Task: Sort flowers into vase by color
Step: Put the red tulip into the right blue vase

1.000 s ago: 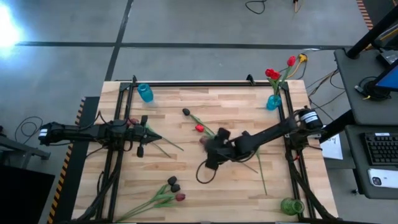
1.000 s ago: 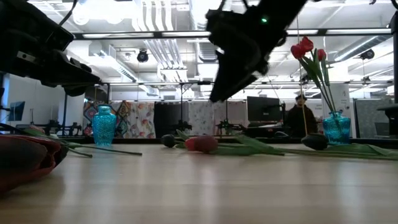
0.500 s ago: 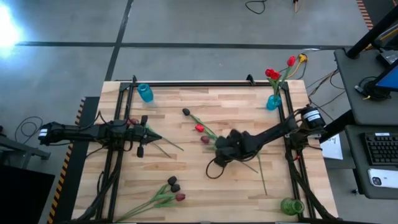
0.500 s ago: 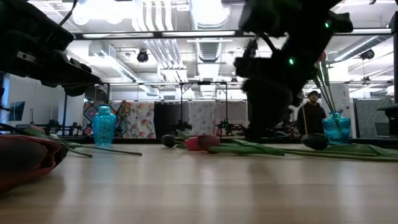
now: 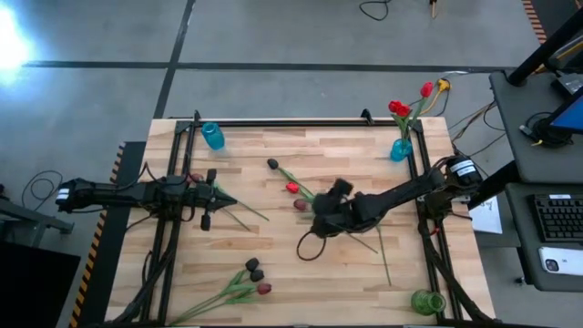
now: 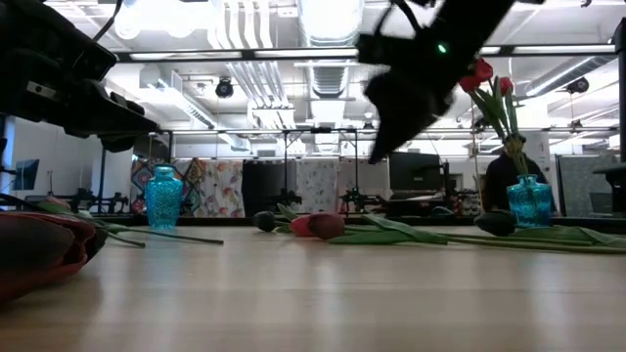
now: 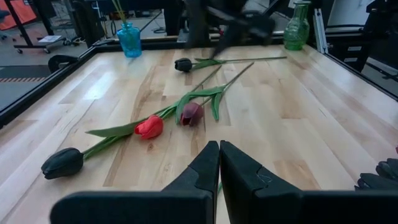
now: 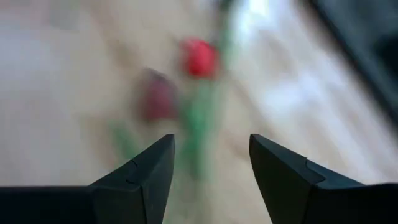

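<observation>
The right gripper (image 5: 321,217) hangs above the table just beside the maroon tulip (image 5: 300,205), its fingers (image 8: 140,180) partly open with nothing between them. In the right wrist view that tulip's head and the red tulip (image 8: 200,57) next to it lie ahead of the open fingers, with a green stem running back toward the gap; the view is blurred, so I cannot tell which flower the stem belongs to. Taking the maroon tulip as the landmark: the red head touches or nearly touches it on the far side, a black tulip (image 5: 272,165) lies farther along the same line toward the table's back edge, and the stems trail away from the heads under the right arm. The stems' long axis runs diagonally, so a grasp would likely go across a stem just behind a head. The left gripper (image 7: 219,163) waits well apart, fingers pressed together and empty, so the right arm is clearly nearer. The blue vase (image 5: 401,148) with red flowers stands at the back right corner.
</observation>
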`<control>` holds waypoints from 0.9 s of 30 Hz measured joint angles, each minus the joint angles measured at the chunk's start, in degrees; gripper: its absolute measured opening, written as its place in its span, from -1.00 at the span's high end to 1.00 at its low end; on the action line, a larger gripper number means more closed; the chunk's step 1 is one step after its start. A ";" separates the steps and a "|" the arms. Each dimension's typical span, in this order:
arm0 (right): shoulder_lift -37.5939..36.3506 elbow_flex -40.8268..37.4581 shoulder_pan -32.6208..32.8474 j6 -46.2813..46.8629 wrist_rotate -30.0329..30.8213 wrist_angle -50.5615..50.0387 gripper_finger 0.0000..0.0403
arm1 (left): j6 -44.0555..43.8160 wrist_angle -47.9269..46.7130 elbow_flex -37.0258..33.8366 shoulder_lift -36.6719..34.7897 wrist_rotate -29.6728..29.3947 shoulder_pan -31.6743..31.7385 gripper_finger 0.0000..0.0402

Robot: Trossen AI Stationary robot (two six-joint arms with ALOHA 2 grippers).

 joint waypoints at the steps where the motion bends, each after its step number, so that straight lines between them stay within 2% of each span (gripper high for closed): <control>1: 0.13 -0.28 0.00 2.04 1.51 -2.80 0.00 | 0.00 0.00 -0.02 0.00 0.00 0.01 1.00; 4: 0.89 -1.96 0.02 7.34 0.77 -7.94 0.00 | 0.01 0.00 -0.02 0.00 0.00 0.01 1.00; 8: 2.23 -5.42 0.17 9.14 -3.79 -4.46 0.00 | 0.02 0.00 -0.02 0.04 0.00 -0.01 1.00; 11: 4.26 -7.03 0.17 9.26 -9.70 -1.91 0.00 | 0.02 0.00 -0.01 0.04 0.00 0.01 1.00; 15: 4.82 -6.72 0.27 7.68 -19.85 7.36 0.00 | 0.00 0.00 -0.02 0.07 0.00 0.01 1.00; 17: 4.32 -5.89 0.84 3.60 -25.05 13.41 0.00 | 0.00 -0.07 0.00 0.07 0.00 0.01 1.00; 19: 3.10 -4.83 1.56 -0.89 -27.49 17.59 0.00 | 0.00 0.09 -0.02 0.11 0.00 0.00 1.00; 20: 2.44 -4.22 1.96 -2.73 -27.37 18.47 0.00 | 0.00 0.03 -0.02 0.12 0.00 0.00 1.00; 22: 0.74 -3.50 2.46 -4.80 -23.39 18.33 0.00 | 0.01 0.22 -0.01 0.25 -0.01 0.00 1.00; 27: -1.56 -4.22 2.65 -1.07 -6.88 10.16 0.00 | 0.00 0.34 -0.02 0.58 0.00 0.01 1.00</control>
